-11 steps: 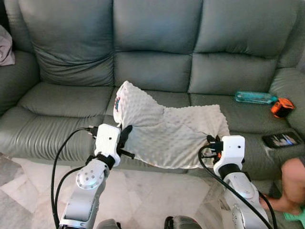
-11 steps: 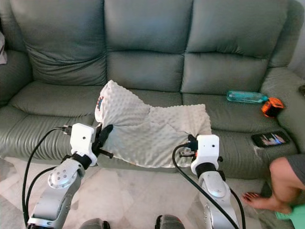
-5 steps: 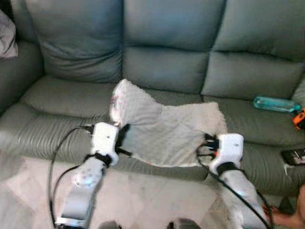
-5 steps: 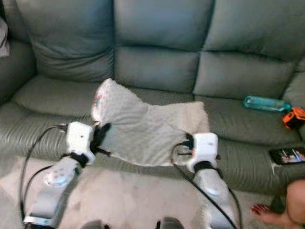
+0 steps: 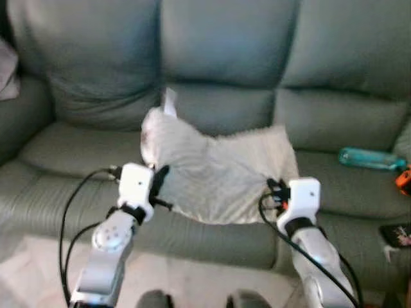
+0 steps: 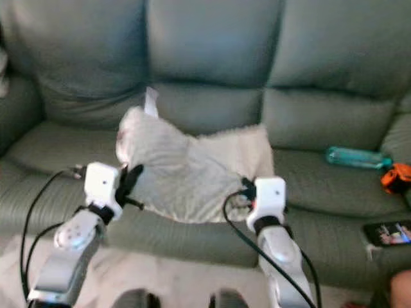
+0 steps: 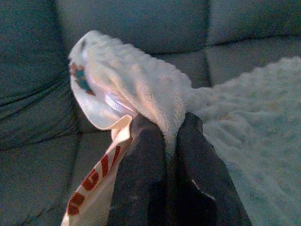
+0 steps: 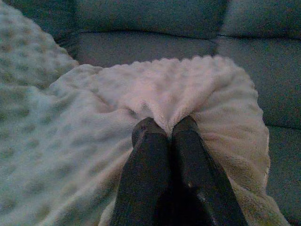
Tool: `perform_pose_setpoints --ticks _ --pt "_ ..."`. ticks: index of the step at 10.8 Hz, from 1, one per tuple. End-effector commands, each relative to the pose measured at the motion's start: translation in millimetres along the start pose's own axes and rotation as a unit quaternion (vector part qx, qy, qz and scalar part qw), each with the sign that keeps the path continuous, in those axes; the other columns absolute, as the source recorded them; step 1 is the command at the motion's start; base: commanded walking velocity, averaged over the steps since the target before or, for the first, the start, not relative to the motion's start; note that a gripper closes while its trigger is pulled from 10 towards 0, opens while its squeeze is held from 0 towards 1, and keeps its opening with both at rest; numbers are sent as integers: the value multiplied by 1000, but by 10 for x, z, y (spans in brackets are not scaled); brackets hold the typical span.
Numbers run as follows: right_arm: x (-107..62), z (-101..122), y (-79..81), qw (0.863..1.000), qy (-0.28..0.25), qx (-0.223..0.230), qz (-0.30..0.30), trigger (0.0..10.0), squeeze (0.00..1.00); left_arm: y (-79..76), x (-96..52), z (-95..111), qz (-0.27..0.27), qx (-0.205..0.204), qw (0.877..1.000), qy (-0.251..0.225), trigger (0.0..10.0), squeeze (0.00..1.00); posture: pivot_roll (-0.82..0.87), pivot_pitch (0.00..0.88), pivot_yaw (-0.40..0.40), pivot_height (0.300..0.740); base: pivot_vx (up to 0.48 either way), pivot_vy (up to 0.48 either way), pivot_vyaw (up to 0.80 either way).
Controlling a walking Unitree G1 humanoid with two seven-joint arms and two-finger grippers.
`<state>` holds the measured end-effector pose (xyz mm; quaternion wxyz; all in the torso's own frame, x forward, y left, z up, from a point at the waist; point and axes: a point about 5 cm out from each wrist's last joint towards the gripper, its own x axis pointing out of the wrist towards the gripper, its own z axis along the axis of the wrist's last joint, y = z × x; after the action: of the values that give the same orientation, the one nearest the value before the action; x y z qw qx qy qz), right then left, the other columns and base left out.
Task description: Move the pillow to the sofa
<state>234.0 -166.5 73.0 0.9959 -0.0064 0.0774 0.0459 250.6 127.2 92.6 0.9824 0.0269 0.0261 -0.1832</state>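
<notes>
— Where was the pillow (image 5: 218, 176) found?

— It was held above the front of the sofa (image 5: 77, 151) seat, stretched sideways between both grippers — its long axis ran across the cushions.

— And the grips?

— The left gripper (image 7: 164, 132) was closed on one dotted edge, the right gripper (image 8: 167, 128) pinched on the other. Neither arm was judged nearer; the seat lay just ahead and below.
</notes>
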Motion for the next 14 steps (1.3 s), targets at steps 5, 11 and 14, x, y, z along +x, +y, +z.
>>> perform_pose_setpoints --ticks 5,11,14 --pt "44 56 -52 1000 -11 -3 -6 10000 0 14 16 -8 6 21 1000 0 10000 0 -37 77 -12 740 0 0 0" --pt "61 44 -27 1000 -10 0 -7 10000 0 35 47 0 1 17 1000 0 10000 0 -31 72 -8 740 0 316 0" --pt "55 35 -29 1000 -9 -2 -9 10000 0 1 37 -4 -3 18 1000 -2 10000 0 -32 75 -8 740 0 160 0"
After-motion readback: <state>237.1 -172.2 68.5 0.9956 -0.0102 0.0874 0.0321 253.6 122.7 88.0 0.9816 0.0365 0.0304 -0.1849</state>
